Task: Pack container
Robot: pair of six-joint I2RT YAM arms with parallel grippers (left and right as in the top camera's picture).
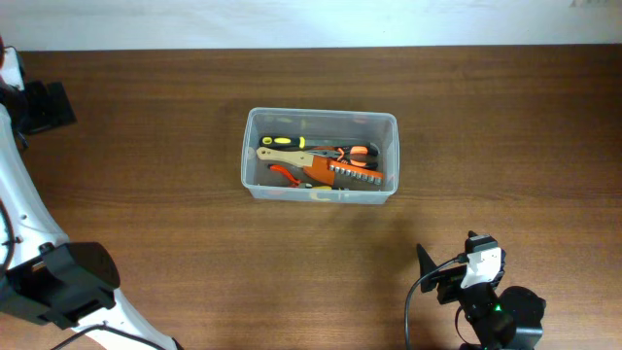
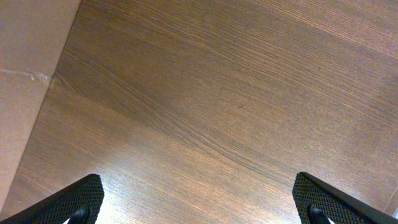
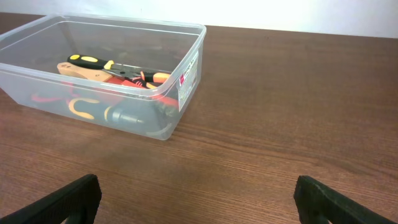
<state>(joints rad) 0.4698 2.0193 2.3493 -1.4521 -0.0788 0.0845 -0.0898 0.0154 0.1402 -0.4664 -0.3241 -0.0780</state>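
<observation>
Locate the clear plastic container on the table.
Overhead view: the container sits near the middle of the wooden table, hand tools inside.

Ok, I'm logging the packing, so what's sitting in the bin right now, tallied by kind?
Yellow-and-black handled tool: 1
Wooden-handled tool: 1
Orange-handled pliers: 1
Orange bit holder: 1
Red-handled tool: 1
Total: 5 that I can tell apart in the container; the pile may hide more.

- My left arm (image 1: 19, 194) runs up the left edge, white links, wrist at the top.
- My left gripper (image 2: 199, 202) faces down, jaws spread wide, nothing between them.
- My right arm (image 1: 496, 311) sits folded low, near right.
- My right gripper (image 3: 199, 196) looks out almost level, jaws wide apart, holding nothing.
</observation>
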